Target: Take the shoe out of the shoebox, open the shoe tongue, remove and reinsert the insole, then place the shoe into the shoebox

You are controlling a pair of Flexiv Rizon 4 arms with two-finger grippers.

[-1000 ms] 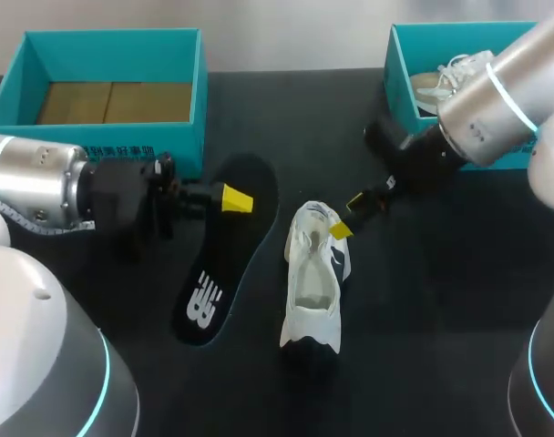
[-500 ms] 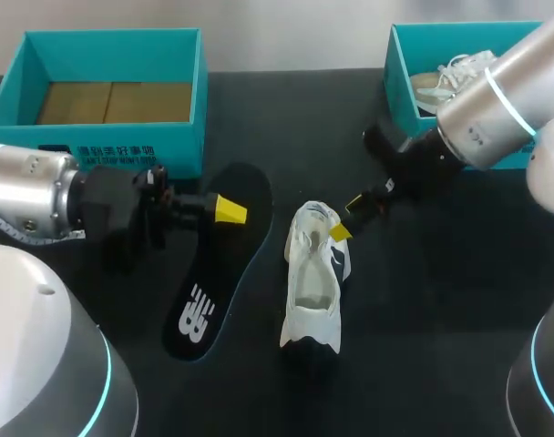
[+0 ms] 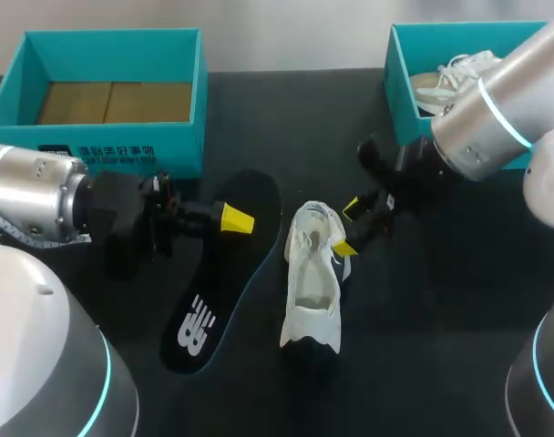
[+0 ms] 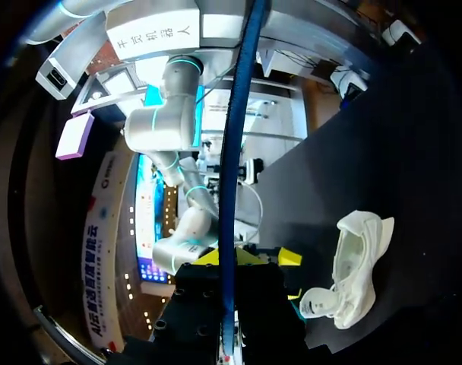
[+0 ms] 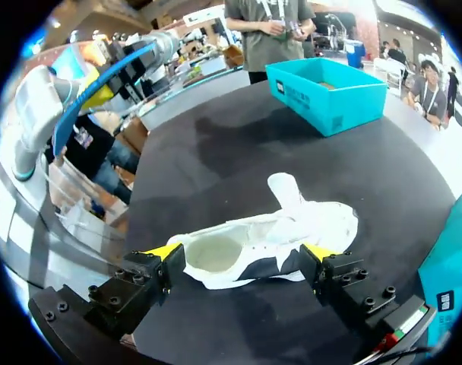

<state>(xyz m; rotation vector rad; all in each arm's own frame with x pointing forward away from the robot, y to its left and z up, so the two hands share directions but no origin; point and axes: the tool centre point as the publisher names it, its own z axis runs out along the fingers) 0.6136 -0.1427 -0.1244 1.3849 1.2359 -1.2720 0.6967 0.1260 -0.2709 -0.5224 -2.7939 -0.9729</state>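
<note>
A black table [image 3: 286, 118] carries everything. At its 10 o'clock stands an open teal cardboard shoebox [image 3: 122, 155] with a bare brown floor. Below it, at 9 o'clock, the left end effector [image 3: 236, 219] is closed on the edge of a flat black foam insole [image 3: 213, 291]. The left wrist view shows that insole [image 4: 232, 190] edge-on, as a thin blue-rimmed strip between the yellow tips.

At the centre a white mesh sneaker [image 3: 315, 282] lies on the table, running from 12 to 6 o'clock. The right end effector [image 3: 347, 228] stands at the sneaker's 12 o'clock end, spread wide with both fingers above the table, to the sneaker's right. The tips do not touch it.

At 2 o'clock a second teal cardboard shoebox [image 3: 400, 82] holds another white laced sneaker [image 3: 446, 77].
</note>
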